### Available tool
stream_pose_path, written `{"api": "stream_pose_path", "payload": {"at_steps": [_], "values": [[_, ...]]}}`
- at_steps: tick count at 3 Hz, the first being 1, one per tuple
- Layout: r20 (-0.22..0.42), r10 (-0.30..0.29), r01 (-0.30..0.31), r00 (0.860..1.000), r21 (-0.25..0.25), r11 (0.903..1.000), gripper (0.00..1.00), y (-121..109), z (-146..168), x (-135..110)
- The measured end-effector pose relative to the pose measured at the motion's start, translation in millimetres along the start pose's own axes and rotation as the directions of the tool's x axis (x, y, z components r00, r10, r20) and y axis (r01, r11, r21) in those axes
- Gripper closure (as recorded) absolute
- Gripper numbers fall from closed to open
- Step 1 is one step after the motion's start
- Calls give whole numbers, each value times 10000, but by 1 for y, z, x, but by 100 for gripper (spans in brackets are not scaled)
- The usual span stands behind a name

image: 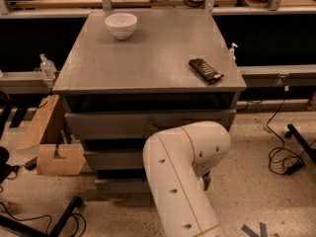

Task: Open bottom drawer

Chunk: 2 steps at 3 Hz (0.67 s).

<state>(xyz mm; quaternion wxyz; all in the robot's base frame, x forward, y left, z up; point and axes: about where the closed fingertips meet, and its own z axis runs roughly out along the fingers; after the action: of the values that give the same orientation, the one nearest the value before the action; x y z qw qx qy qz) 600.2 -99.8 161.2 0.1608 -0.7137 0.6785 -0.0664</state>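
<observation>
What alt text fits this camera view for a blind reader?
A cream robot arm bends before a grey three-drawer cabinet, its claw hidden behind it near the slim grey bottom drawer. A white bowl and a flat black object sit on top.

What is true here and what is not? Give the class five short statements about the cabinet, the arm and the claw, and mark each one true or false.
1. A white bowl stands on the cabinet top. True.
2. The dark flat object lies inside the bowl. False: it lies on the cabinet top near the front right corner, well apart from the bowl.
3. The white arm covers the middle of the bottom drawer. True.
4. The claw is holding the bowl. False: the claw is hidden behind the arm, low in front of the drawers.
5. The cardboard box stands on the cabinet top. False: it stands on the floor beside the cabinet.
</observation>
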Motion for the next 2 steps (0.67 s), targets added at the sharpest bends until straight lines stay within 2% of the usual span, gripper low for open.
{"api": "stream_pose_path", "payload": {"at_steps": [1,2], "values": [[0,0,0,10000,0,10000,0,0,0,0],[3,-2,2,10000,-15,10000,16,1,1,0]]}}
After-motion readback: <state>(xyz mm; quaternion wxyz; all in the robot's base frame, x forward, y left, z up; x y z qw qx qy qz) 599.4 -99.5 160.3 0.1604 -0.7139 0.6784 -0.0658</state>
